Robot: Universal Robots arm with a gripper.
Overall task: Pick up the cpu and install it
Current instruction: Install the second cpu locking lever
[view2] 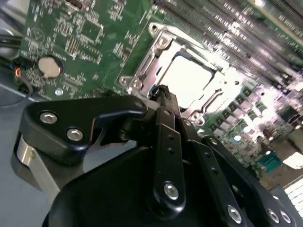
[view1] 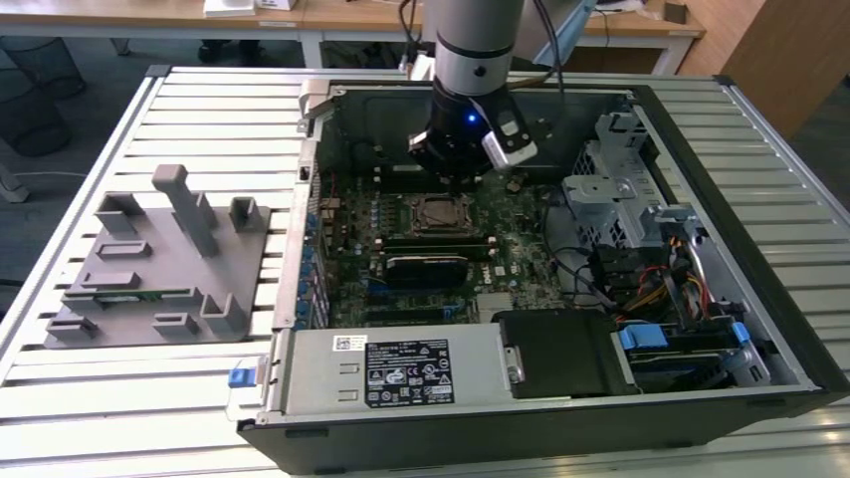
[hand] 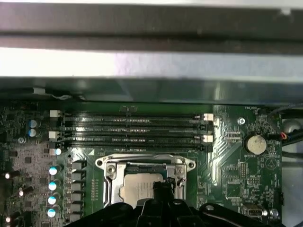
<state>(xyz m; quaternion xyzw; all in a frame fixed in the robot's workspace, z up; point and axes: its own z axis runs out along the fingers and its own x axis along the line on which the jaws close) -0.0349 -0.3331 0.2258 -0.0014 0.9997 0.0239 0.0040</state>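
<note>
silvery cpu point(hand: 137, 190) seated in socket point(hand: 144, 175), jaws above

I count one cpu point(hand: 139, 189) in one socket point(hand: 144, 163), eight memory slots point(hand: 132, 127), one coin cell point(hand: 256, 144), one gripper point(view1: 461, 176), one open PC case point(view1: 743, 299), one grey fixture point(view1: 159, 259).
</note>
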